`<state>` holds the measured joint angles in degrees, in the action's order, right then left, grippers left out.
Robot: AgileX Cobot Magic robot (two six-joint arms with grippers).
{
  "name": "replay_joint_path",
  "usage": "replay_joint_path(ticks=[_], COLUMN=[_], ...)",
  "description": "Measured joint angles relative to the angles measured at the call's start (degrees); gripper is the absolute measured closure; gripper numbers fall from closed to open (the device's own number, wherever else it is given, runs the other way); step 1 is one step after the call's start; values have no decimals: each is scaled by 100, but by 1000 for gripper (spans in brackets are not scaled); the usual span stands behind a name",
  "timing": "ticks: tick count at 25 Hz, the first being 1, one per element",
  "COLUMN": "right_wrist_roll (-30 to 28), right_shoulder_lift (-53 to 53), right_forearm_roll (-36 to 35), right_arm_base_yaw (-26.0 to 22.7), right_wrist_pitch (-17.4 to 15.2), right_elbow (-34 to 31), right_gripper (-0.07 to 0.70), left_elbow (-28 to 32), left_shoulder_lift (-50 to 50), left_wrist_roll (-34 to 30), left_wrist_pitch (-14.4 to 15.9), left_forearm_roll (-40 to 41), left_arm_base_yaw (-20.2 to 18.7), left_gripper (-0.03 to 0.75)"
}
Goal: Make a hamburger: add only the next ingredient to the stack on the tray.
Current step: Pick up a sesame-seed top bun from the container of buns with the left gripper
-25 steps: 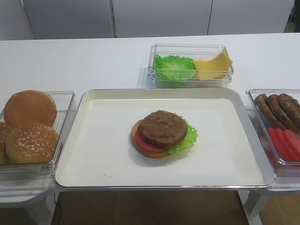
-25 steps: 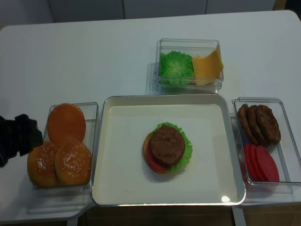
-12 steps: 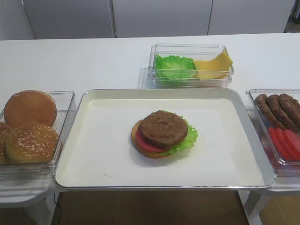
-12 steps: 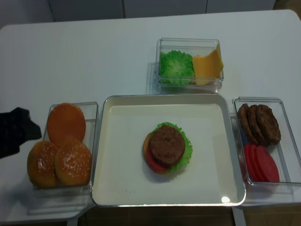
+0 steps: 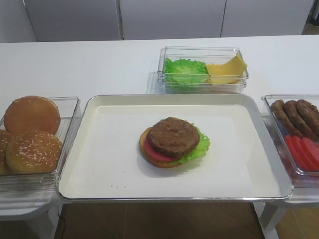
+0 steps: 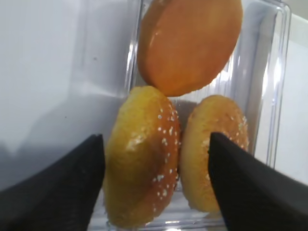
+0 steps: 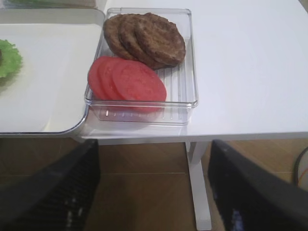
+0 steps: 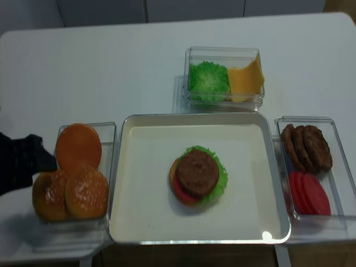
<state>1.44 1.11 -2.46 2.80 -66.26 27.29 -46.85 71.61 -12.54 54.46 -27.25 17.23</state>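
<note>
Two sesame-seeded bun tops lie side by side in a clear bin (image 5: 70, 129) left of the tray; the near one (image 5: 34, 151) (image 8: 86, 192) (image 6: 214, 149) touches its neighbour (image 8: 49, 194) (image 6: 144, 159). My left gripper (image 6: 154, 192) (image 8: 33, 164) hovers open just above them, at the bin's left side, holding nothing. The stack (image 5: 173, 142) (image 8: 197, 175), with a dark patty on top, sits in the middle of the cream tray (image 5: 109, 149) (image 8: 144, 183). My right gripper (image 7: 154, 192) is open and empty, off the table's front right edge over the floor.
A smooth seedless bun (image 5: 32, 114) (image 6: 190, 43) lies at the back of the bun bin. A bin of lettuce and cheese (image 5: 202, 69) stands behind the tray. Right of the tray, a bin (image 7: 190, 57) holds patties (image 7: 147, 38) and tomato slices (image 7: 130, 79).
The left gripper has edged slightly toward the bun bin. Nothing else has moved.
</note>
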Motion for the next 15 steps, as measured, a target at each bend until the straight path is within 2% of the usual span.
replay_joint_path(ticks=[8, 15], right_wrist_roll=[-26, -37], right_shoulder_lift=[0, 0], right_forearm_roll=[0, 0], right_arm_base_yaw=[0, 0], right_wrist_pitch=[0, 0], right_elbow=[0, 0], right_gripper=[101, 101], left_elbow=[0, -14], left_shoulder_lift=[106, 299], left_wrist_roll=[-103, -220], left_wrist_pitch=[332, 333], left_forearm_roll=[498, 448], left_arm_base_yaw=[0, 0], left_gripper=[216, 225])
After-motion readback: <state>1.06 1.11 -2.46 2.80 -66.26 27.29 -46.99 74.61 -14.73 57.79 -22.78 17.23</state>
